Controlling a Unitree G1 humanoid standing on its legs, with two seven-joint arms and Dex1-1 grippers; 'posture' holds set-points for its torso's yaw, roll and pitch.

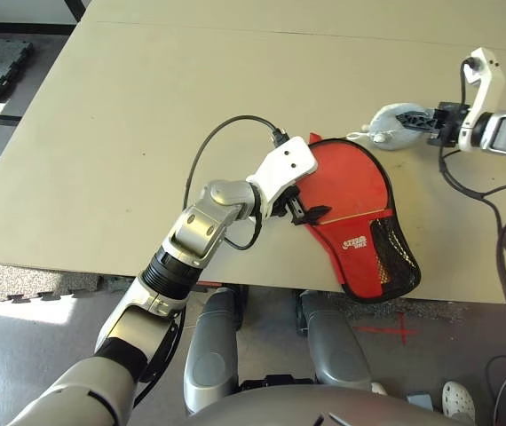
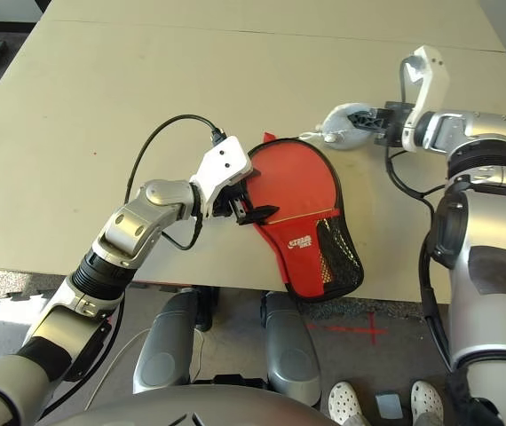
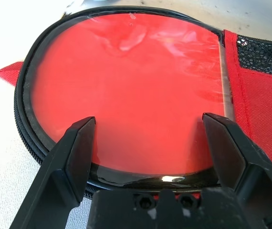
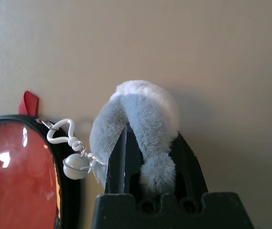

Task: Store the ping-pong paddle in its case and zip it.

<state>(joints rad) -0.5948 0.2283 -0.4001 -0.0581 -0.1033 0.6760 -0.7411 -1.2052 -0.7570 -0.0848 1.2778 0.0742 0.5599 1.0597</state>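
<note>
The red case [image 1: 359, 232] lies at the table's front edge, its mesh-pocket end hanging a little over the edge. The ping-pong paddle [image 3: 126, 86] shows as a glossy round red face inside the case's black zip edging [image 3: 24, 119]; its handle is hidden. My left gripper [image 3: 148, 124] hovers open just over the near rim of that face, at the case's left side [image 1: 311, 213]. My right gripper [image 1: 426, 122] is shut on a fluffy grey-blue pouch [image 4: 141, 109] beyond the case's far end. A white clip [image 4: 62, 136] joins the pouch to the case's rim.
The beige table [image 1: 146, 106] stretches wide to the left and back. A black cable [image 1: 209, 146] loops above my left wrist. The floor lies below the front edge [image 1: 102, 271].
</note>
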